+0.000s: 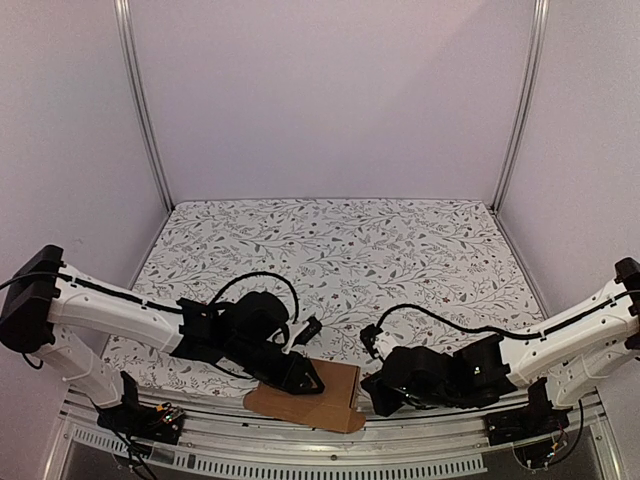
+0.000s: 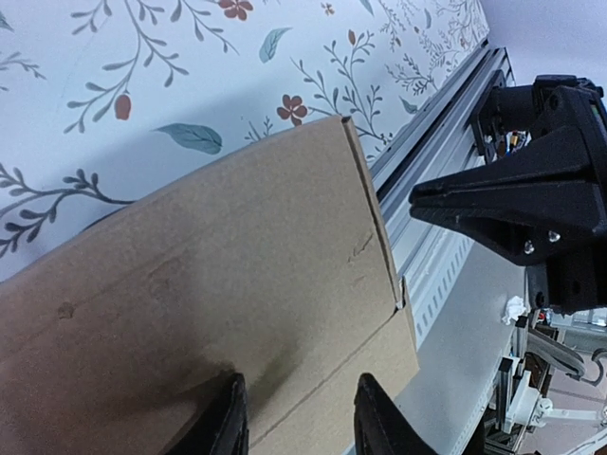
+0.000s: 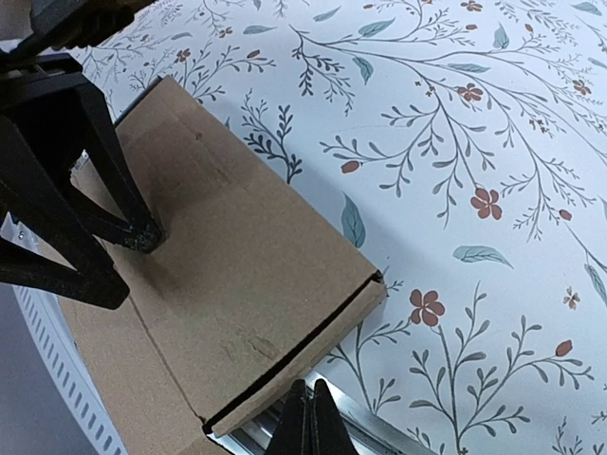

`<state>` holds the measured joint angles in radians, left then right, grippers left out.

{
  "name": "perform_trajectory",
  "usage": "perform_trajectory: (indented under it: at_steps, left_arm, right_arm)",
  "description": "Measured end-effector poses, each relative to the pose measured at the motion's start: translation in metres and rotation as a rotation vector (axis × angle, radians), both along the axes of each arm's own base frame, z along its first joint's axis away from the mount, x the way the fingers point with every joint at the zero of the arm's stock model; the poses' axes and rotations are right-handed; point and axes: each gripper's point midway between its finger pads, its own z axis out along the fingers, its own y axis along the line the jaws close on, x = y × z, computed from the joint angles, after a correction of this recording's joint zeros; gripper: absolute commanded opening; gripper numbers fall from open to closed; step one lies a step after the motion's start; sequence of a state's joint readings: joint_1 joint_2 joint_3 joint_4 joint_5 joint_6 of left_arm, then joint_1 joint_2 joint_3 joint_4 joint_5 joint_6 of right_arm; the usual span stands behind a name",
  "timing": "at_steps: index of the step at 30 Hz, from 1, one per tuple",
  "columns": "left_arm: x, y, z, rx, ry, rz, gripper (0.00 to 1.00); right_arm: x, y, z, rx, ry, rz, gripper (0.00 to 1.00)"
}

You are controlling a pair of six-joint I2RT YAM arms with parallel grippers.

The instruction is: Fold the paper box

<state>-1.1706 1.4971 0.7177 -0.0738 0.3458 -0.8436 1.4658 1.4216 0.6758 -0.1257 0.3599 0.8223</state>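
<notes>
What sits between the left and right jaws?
The paper box: its brown panel fills that stretch, clearest in the top view.

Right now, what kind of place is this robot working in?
Probably a robot lab test booth: plain pale walls framed by metal rails, a flower-print table, and a paper box at its near edge.

The top external camera sits high behind the arm bases, looking down and forward from a distance over the whole floral table (image 1: 400, 250) to the back wall (image 1: 330, 100). The left wrist camera hangs close over the paper box (image 2: 237, 284), facing across it to the table's metal edge rail (image 2: 446, 114) and the right gripper (image 2: 414, 197). The right wrist camera, equally close, faces the opposite way over the same box toward the left gripper (image 3: 121, 261).
</notes>
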Motion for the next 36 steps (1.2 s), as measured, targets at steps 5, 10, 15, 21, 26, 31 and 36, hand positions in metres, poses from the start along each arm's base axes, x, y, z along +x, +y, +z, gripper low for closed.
perform_trajectory:
  at_steps: [5,10,15,21,26,31,36]
  left_arm:
    - [0.000,0.000,0.000,0.001,0.001,0.005,0.38]
    - [0.003,0.001,-0.001,0.004,-0.006,0.019,0.38]
    - [0.006,0.001,-0.001,0.007,-0.018,0.034,0.40]
    - [0.019,0.012,0.010,0.076,-0.096,0.066,0.50]
    - [0.039,0.015,0.058,0.060,-0.230,0.087,0.60]
    - [0.059,0.038,0.087,0.066,-0.314,0.150,0.63]
    - [0.064,0.078,0.060,0.152,-0.279,0.212,0.70]
  right_arm:
    - [0.008,0.003,0.002,0.044,-0.010,-0.022,0.00]
    - [0.014,-0.003,-0.001,0.039,-0.010,-0.023,0.00]
    - [0.010,0.002,0.008,0.066,-0.003,0.031,0.04]
    - [0.003,0.012,0.009,0.065,0.007,0.091,0.25]
    - [0.008,0.015,0.004,0.053,0.019,0.095,0.33]
    - [0.021,0.012,0.004,0.064,0.042,0.053,0.40]
    - [0.030,0.016,0.001,0.094,0.128,0.019,0.48]
